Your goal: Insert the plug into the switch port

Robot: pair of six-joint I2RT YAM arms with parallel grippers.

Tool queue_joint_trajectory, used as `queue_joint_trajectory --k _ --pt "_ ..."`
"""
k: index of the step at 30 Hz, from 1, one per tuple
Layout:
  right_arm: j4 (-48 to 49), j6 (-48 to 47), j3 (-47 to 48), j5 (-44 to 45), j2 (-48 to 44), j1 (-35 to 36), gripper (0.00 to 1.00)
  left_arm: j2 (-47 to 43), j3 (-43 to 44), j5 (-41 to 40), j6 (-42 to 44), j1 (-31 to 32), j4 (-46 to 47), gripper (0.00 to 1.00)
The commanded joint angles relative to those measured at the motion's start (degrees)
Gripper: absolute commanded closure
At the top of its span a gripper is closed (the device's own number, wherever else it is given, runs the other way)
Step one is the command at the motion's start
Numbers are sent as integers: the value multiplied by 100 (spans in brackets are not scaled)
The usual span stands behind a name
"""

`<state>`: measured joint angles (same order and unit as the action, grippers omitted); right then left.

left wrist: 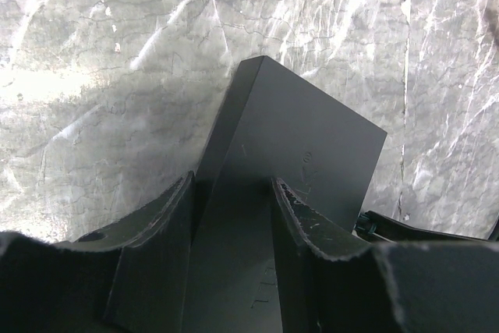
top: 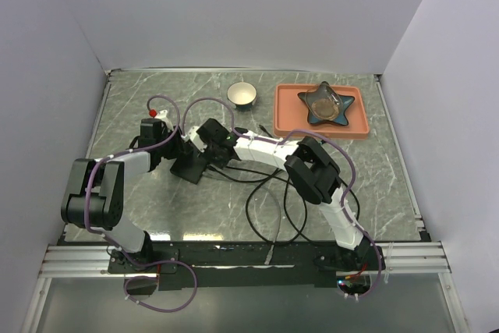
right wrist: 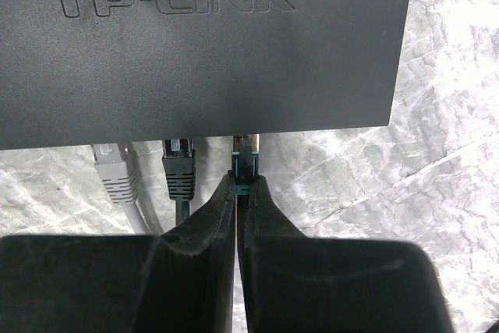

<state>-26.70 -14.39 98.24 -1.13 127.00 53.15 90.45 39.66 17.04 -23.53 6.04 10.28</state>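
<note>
- Right end effector (right wrist: 238, 186): fingers (right wrist: 195, 239) pressed together, pinching the plug (right wrist: 246, 163) by its rear. A greenish clip shows just past the fingertips.
- The plug sits straight ahead of the right fingertips, its nose meeting the port edge of the switch (right wrist: 210, 44) (can't tell from the wrist view whether it's fully seated).
- Switch: black box with TP-LINK embossed on top, directly ahead of the right end effector and filling the upper part of that view.
- Just left of the held plug there are two more connectors at the same edge: a black plug (right wrist: 178, 168) nearest, then a grey plug (right wrist: 113, 175) beyond it.
- Left end effector (left wrist: 232, 185): clamped on the switch, one finger (left wrist: 156, 255) against each side of the box. The switch body runs forward between them and out past the tips, one corner pointing away.
- Top view: both end effectors meet at the switch, the left one on its left side and the right one on its right.
- Marble surface (right wrist: 444, 161) lies under all of it.
- Black cables (top: 273, 200) loop on the surface behind the right end effector, toward the arm bases.
- Beyond the right end effector, well apart, sits a small bowl (top: 242, 94). Further right is an orange tray (top: 290, 124) holding a star-shaped dish (top: 327, 104).
</note>
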Motion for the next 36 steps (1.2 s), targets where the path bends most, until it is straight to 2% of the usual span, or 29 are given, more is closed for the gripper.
queue_joint_trajectory --k 1,9,14,21,36 --pt "2881 77 328 -1144 -298 258 100 -116 -108 2181 -609 758 -519 56" --pt "2969 -19 152 -1302 -545 258 100 -90 -2 1760 -478 767 -905 56" --pt "2846 -81 222 -1601 -676 249 100 7 42 1268 -477 776 -1011 61" --pt "2837 42 292 -1882 -782 249 100 148 173 1031 -451 898 -1265 66" --pt "2696 86 258 -1909 -756 249 100 166 121 1100 -337 951 -1301 66"
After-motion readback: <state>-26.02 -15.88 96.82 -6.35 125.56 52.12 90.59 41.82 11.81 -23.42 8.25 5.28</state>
